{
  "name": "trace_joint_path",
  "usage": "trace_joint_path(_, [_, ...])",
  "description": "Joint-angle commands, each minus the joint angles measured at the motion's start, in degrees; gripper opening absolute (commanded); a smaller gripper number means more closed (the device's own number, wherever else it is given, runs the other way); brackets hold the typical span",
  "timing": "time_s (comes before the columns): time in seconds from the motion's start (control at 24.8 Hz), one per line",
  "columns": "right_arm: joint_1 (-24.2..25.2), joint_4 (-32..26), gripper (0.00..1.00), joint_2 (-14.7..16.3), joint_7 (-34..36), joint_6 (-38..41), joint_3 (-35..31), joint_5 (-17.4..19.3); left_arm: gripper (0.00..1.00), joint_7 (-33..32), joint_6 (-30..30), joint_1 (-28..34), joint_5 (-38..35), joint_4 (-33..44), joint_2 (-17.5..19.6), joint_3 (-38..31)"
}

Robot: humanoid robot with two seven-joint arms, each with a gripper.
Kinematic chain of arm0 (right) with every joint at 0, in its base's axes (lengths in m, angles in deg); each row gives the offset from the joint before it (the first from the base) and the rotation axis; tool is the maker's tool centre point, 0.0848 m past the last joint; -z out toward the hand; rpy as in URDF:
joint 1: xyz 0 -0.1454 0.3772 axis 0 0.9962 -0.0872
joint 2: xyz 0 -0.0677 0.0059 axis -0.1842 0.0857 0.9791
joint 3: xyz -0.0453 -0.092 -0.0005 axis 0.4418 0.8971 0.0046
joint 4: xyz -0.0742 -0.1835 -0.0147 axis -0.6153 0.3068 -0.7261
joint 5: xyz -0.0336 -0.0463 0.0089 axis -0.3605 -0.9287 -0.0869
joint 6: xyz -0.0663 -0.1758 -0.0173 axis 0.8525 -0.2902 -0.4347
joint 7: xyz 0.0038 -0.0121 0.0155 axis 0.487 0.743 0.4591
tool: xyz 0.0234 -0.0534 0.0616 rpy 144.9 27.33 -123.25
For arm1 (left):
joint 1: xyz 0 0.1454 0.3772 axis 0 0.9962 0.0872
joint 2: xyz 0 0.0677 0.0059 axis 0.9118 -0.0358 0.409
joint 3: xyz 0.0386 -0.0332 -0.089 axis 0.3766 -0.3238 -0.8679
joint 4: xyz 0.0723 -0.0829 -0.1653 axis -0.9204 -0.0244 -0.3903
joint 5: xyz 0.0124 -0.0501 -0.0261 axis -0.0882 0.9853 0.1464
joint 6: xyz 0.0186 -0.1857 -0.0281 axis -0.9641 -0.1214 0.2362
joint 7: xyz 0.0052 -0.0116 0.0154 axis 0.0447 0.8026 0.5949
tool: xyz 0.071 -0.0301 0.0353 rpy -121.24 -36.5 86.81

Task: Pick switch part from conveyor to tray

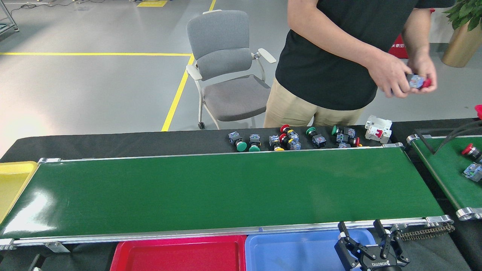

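At far left we see a yellow tray [13,180] against the end of the conveyor [218,192], whose green belt lies bare. Below its near rail sit a red tray [180,254] and a blue tray [293,250]. Switch parts [290,140] line the black worktop [113,143] beyond the belt. Our right gripper [364,235] hangs over the blue tray, fingers [343,229] released. A person's hands [404,75] grasp another switch part [417,81].
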Motion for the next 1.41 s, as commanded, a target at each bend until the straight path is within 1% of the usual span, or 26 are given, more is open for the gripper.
trace_joint_path(0.0, [-0.46,-0.92,1.0,-0.21,0.29,-0.15,-0.08,0.08,1.0,0.5,0.13,-0.03,0.01,0.85,0.27,-0.31])
trace_joint_path(0.16, [-0.37,-1.01,1.0,-0.21,0.38,-0.15,-0.08,-0.01,1.0,0.41,0.13,-0.03,-0.17,0.85,0.8,0.92])
trace_joint_path(1.01, [-0.55,-1.01,0.99,-0.3,0.38,-0.24,-0.17,-0.18,1.0,0.67,0.04,-1.09,0.18,0.23,0.62,0.22])
trace_joint_path(1.37, [-0.64,-0.13,0.99,-0.21,0.03,-0.42,-1.49,-0.1,1.0,0.5,0.04,-1.44,0.01,0.23,0.89,0.74])
